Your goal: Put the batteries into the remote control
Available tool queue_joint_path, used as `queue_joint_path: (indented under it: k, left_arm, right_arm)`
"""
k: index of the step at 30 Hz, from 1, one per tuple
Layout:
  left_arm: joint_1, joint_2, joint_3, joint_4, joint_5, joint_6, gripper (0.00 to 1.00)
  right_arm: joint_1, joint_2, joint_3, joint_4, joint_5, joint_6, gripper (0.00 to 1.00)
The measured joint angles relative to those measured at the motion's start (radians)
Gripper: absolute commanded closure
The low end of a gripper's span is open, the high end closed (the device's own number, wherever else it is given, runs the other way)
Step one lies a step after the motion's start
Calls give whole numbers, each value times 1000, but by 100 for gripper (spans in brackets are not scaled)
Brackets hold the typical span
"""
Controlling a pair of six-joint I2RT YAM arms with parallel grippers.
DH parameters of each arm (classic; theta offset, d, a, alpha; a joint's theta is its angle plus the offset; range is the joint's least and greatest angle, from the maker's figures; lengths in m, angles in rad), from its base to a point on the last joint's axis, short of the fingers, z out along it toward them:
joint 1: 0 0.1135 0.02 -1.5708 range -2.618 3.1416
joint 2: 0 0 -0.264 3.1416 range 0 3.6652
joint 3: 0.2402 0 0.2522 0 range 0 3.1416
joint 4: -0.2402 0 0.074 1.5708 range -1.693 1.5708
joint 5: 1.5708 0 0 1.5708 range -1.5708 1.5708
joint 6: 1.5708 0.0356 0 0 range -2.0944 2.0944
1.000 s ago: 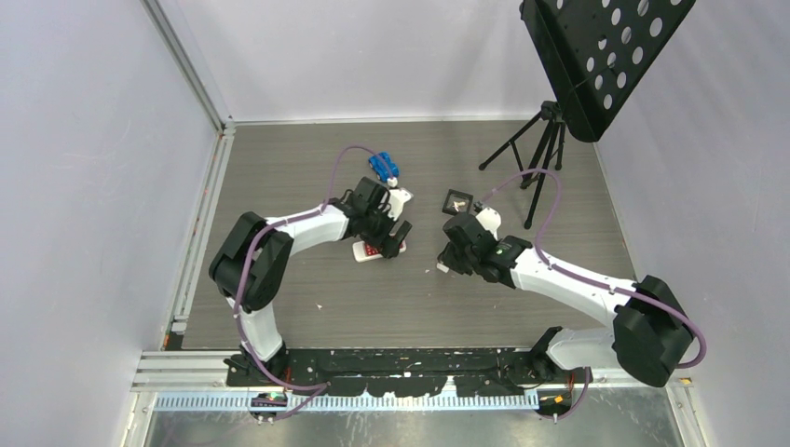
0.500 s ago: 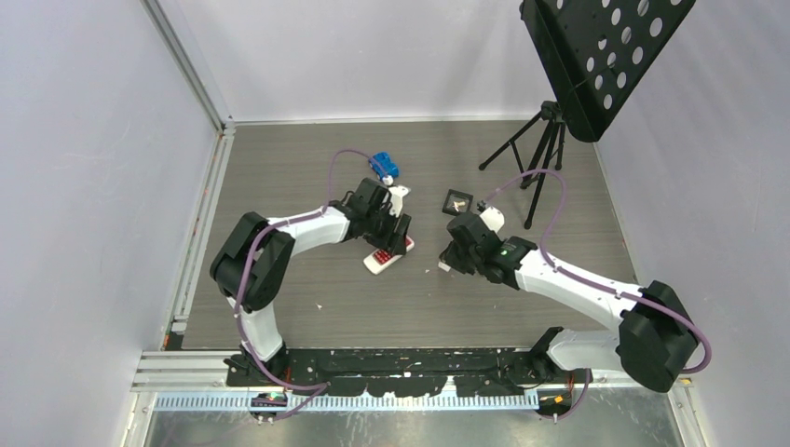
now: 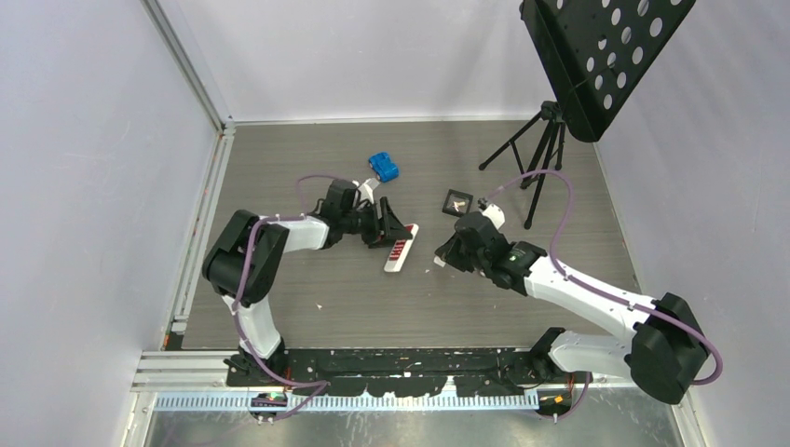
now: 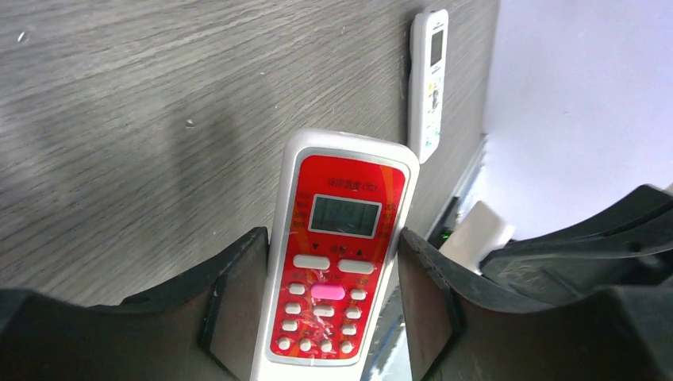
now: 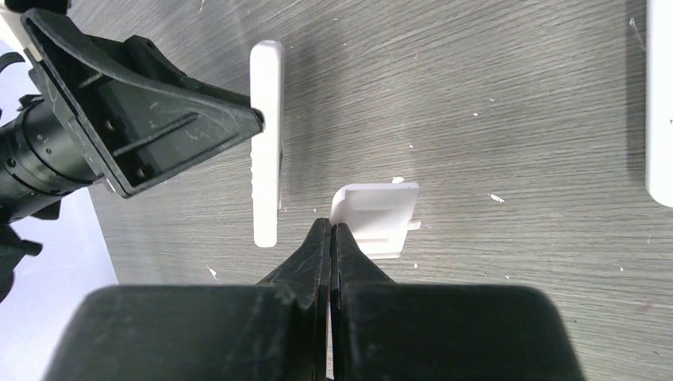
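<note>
Held remote control [image 4: 341,214] on edge in left claw [image 4: 332,238], long axis alongside clenched, empty right claw [image 5: 331,230].

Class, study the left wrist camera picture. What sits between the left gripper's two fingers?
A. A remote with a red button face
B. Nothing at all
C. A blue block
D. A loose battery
A: the left gripper has a finger against each long side of the red-faced remote, whose display and buttons face the camera.
</note>
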Motion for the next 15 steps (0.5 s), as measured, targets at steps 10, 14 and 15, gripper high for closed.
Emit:
queue_joint_path:
  k: [10,14,15]
  left_arm:
    - [9,147,-77,406,79,-400,57]
    - [9,188,-101,510,79,-497,53]
    - [8,193,-106,523,78,-508,51]
  right_arm:
    - [0,109,-7,6,-4,2,100]
    - [0,174,-7,29,-6,2,100]
    - [0,187,-7,40,-6,0,100]
